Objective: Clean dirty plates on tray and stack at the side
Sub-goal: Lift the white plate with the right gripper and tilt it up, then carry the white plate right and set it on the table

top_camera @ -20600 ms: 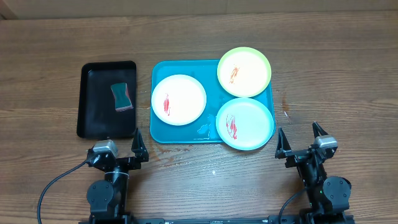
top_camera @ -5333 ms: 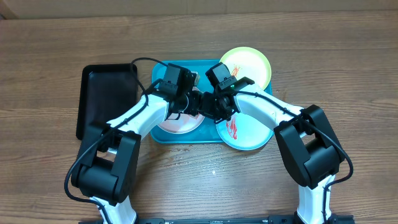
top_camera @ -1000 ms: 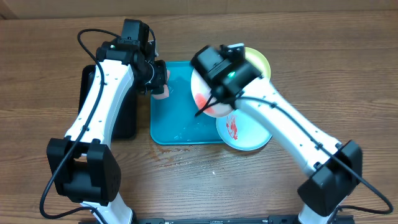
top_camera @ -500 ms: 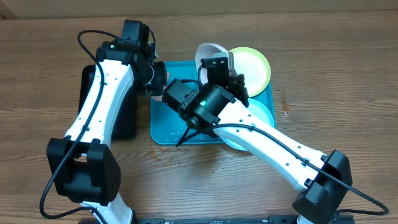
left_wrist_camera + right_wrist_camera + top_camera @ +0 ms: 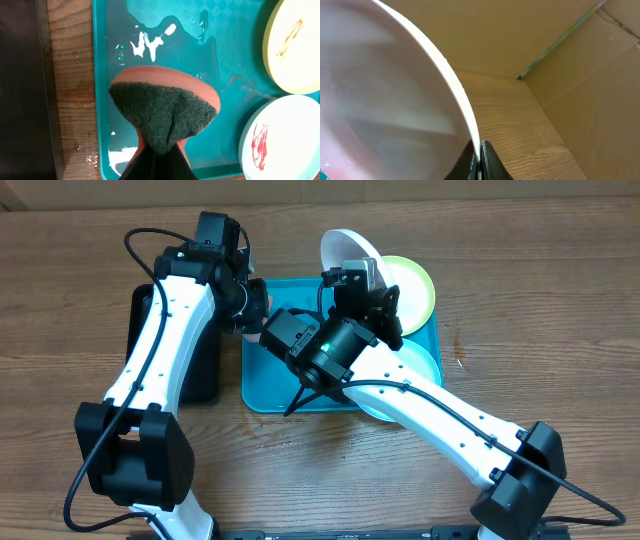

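Note:
My right gripper (image 5: 370, 278) is shut on the rim of the white plate (image 5: 348, 248), holding it tilted on edge above the teal tray's (image 5: 272, 385) far side. In the right wrist view the jaws (image 5: 479, 150) pinch the rim of the white plate (image 5: 395, 95), and a faint red trace shows low inside it. My left gripper (image 5: 252, 315) is shut on an orange-and-green sponge (image 5: 165, 107) over the tray's (image 5: 102, 75) wet left part. The yellow-green plate (image 5: 412, 285) and the mint-green plate (image 5: 420, 365) lie on the tray, both with red smears (image 5: 260, 142).
A black tray (image 5: 205, 375) lies left of the teal tray, mostly under my left arm. Water puddles (image 5: 150, 42) sit on the teal tray's floor. Bare wooden table surrounds both trays, and a cardboard wall (image 5: 560, 40) stands behind.
My right gripper has swung the white plate from flat over the tray to standing on edge near the tray's far side. The left arm has carried the sponge from the black tray to over the teal tray.

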Available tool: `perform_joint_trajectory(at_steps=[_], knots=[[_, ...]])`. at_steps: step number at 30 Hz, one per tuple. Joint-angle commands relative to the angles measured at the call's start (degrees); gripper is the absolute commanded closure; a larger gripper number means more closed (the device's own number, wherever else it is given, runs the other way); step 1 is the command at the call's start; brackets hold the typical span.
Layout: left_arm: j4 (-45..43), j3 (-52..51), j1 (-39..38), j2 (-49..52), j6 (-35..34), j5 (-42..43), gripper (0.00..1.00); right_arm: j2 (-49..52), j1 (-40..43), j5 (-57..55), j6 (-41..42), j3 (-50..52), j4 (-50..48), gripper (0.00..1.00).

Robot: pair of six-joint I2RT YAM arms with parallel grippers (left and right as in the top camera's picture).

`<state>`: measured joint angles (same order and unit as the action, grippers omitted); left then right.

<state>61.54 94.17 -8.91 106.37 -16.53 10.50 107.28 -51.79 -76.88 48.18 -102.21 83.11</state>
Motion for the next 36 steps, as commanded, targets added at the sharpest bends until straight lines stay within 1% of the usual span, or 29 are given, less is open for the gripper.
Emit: perform_joint_trajectory(at_steps=[1, 4, 8, 13, 15, 19, 22, 24, 26, 30, 33, 36], knots=[[-0.07, 0.79, -0.11, -0.74, -0.9, 0.04, 0.96, -3.48, -0.35, -3.48, 3.15, -2.19, -0.2, 0.96], [-0.07, 0.79, -0.11, -0.74, -0.9, 0.04, 0.96, -3.78, -0.33, -2.56, 5.01, -2.19, -0.26, 0.96], [-0.04, 0.79, -0.11, -0.74, -0.9, 0.04, 0.96, -3.78, 0.17, 2.93, 7.5, -2.1, -0.22, 0.96], [-0.07, 0.79, -0.11, -0.74, -0.87, 0.02, 0.96, -3.78, 3.93, 22.1, 7.48, -2.1, -0.96, 0.96], [-0.07, 0.79, -0.11, -0.74, -0.9, 0.02, 0.96, -3.78, 7.21, 30.77, 4.17, -2.1, -2.29, 0.96], [-0.13, 0.79, -0.13, -0.74, -0.87, 0.04, 0.96, -3.78, 15.65, 49.48, -8.2, -2.1, -7.74, 0.96], [-0.09, 0.79, -0.13, -0.74, -0.87, 0.02, 0.96, -3.78, 22.77, 65.09, -15.72, -2.1, -11.5, 0.96], [-0.07, 0.79, -0.15, -0.74, -0.87, 0.02, 0.96, -3.78, 27.93, 75.58, -19.87, -2.1, -13.16, 0.96], [-0.07, 0.79, -0.15, -0.74, -0.87, 0.02, 0.96, -3.78, 33.14, 82.77, -22.23, -2.1, -13.46, 0.96], [-0.07, 0.79, -0.13, -0.74, -0.87, 0.0, 0.96, -3.78, 43.63, 89.22, -24.48, -2.08, -11.45, 0.96], [-0.07, 0.79, -0.13, -0.74, -0.87, 0.02, 0.96, -3.78, 51.12, 88.63, -24.68, -1.57, -9.57, 0.96], [-0.13, 0.79, -0.15, -0.74, -0.87, 0.0, 0.96, -3.76, 57.83, 87.41, -24.63, 1.22, -9.27, 0.96]])
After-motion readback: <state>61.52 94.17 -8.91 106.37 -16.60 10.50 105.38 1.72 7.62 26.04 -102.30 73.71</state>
